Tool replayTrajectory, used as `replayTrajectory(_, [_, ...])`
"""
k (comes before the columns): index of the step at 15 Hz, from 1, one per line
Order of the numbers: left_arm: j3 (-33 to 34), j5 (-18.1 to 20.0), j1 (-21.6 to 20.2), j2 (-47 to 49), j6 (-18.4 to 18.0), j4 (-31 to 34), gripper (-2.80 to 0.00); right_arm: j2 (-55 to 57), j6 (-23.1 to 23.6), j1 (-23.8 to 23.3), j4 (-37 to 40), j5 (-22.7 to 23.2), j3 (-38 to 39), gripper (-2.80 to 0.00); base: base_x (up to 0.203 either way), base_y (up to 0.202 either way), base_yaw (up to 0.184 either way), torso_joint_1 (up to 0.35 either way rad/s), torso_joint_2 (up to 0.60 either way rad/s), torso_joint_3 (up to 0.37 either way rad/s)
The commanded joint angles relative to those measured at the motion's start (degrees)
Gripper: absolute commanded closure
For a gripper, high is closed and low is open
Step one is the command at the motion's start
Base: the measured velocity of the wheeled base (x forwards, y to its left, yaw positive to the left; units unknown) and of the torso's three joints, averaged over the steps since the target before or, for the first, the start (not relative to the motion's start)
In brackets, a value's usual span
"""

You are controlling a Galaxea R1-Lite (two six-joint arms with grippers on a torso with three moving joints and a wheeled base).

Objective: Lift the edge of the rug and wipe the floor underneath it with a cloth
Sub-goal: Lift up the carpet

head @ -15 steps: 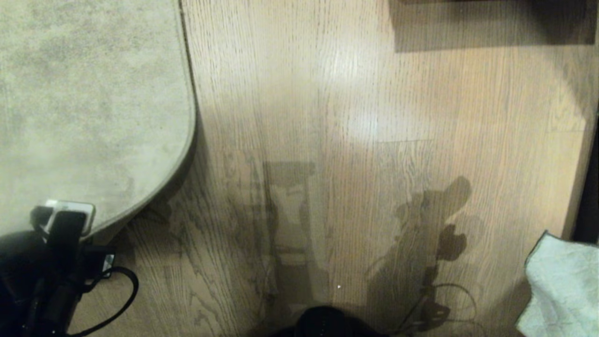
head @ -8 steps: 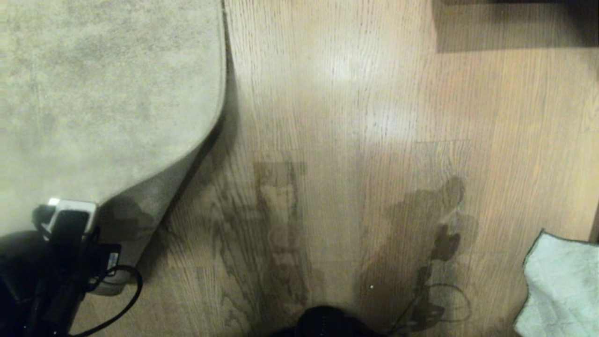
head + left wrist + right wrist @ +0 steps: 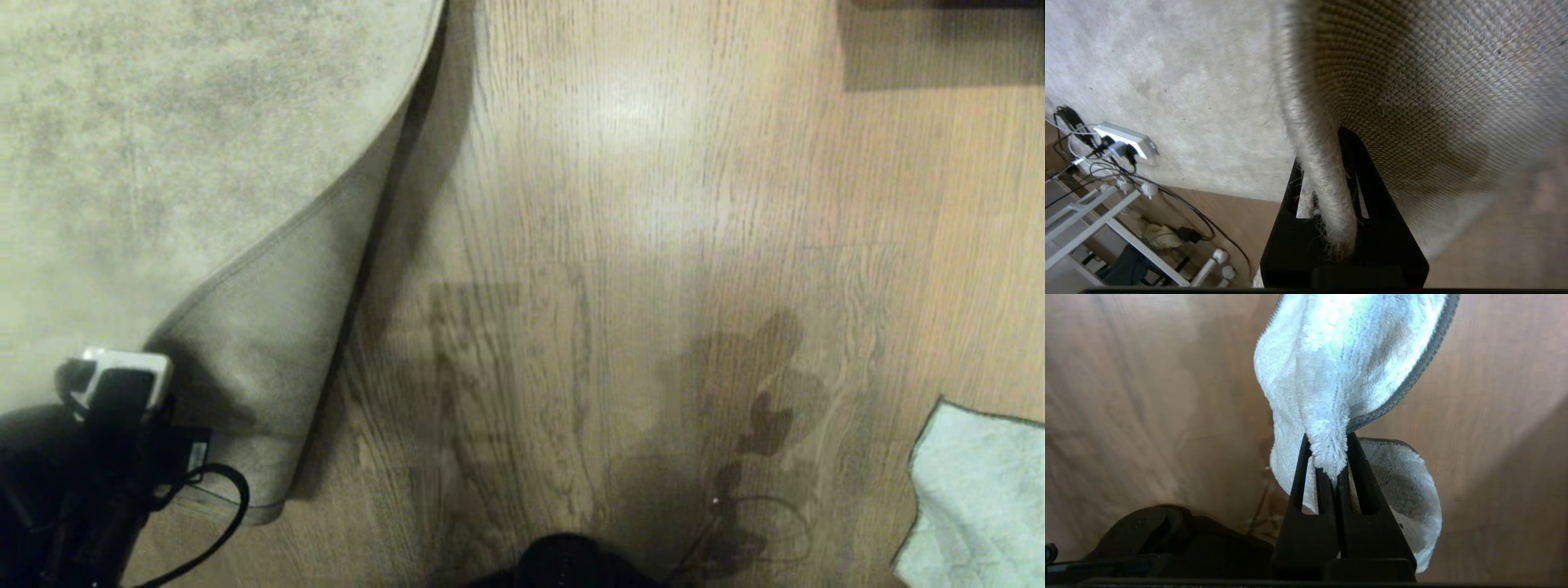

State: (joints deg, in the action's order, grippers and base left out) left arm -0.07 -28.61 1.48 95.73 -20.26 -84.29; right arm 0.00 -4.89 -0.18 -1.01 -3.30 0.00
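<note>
We see the left gripper (image 3: 1327,192) clamped on the rug edge (image 3: 1312,134), black fingers (image 3: 1372,196) either side of the fuzzy border, pile side on one face and woven backing on the other. In the head view the left arm (image 3: 98,457) sits at the near left corner, dark, with a white block on top and a looped black cable beside it. The rug edge (image 3: 277,245) is peeled up and folded over toward the left, so the darker underside (image 3: 269,351) faces up as a triangular flap on top of the mottled grey-beige rug (image 3: 163,122). The flap's near tip rests on the floor next to the arm. A dark shadow runs along the right side of the fold.

The floor (image 3: 653,204) is light brown wood-grain planks with a bright glare patch toward the far middle; robot shadows fall across the near middle.

The right gripper (image 3: 1329,457) is pinched tight on the cloth (image 3: 1347,355), fingers together with a bunch of pale fleece between the tips; the rest hangs free above the floor, dark stitched edging visible. In the head view we get only part of the cloth (image 3: 971,498) at the near right corner, well apart from the rug; the right gripper itself is out of that view.

In the left wrist view a white power strip (image 3: 1124,139) with plugs and cables lies at the rug's far border, white frame legs beside it.
</note>
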Motion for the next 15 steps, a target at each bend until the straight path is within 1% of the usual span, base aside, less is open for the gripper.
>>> replayTrajectory(1, [-0.01,-0.30,0.02,0.16,-0.13,-0.35,0.00,0.09,-0.03,0.01,-0.04,-0.04,0.00,0.00,0.000,0.189,-0.001,0.010,0.00,0.002])
replayTrajectory(3, [-0.17,-0.22,0.02,0.24,-0.19,-0.35,0.00,0.09,-0.03,0.01,-0.04,-0.04,0.00,0.00,0.000,0.143,-0.001,-0.001,0.00,-0.001])
replayTrajectory(4, [-0.43,-0.08,0.26,0.49,-0.22,-0.35,0.00,0.09,-0.03,0.01,-0.04,-0.04,0.00,0.00,0.000,0.000,0.000,0.000,0.00,0.000])
replayTrajectory(6, [-0.82,2.60,0.12,0.72,-0.33,-0.40,0.00,0.09,-0.03,0.01,-0.04,-0.04,0.00,0.00,0.000,0.000,0.000,0.000,0.00,0.000])
replayTrajectory(8, [-1.22,5.77,-1.44,1.17,-0.65,-0.40,0.00,0.09,-0.03,0.01,-0.04,-0.04,0.00,0.00,0.000,0.000,0.000,0.000,0.00,0.000])
replayTrajectory(10, [-2.90,9.34,-2.78,1.47,-2.06,-0.44,0.00,0.09,-0.03,0.01,-0.04,-0.04,0.00,0.00,0.000,0.000,0.000,0.000,0.00,0.000])
replayTrajectory(12, [-5.83,13.69,-4.84,1.62,-2.76,-0.40,0.00,0.09,-0.03,0.01,-0.04,-0.04,0.00,0.00,0.000,0.000,0.000,0.000,0.00,0.000])
replayTrajectory(13, [-7.64,16.92,-6.10,2.04,-2.95,-0.37,0.00,0.09,-0.03,0.01,-0.04,-0.04,0.00,0.00,0.000,0.000,0.000,0.000,0.00,0.000])
replayTrajectory(15, [-10.04,23.16,-8.91,2.50,-4.57,-0.35,0.00,0.09,-0.03,0.01,-0.04,-0.04,0.00,0.00,0.000,0.000,0.000,0.000,0.00,0.000])
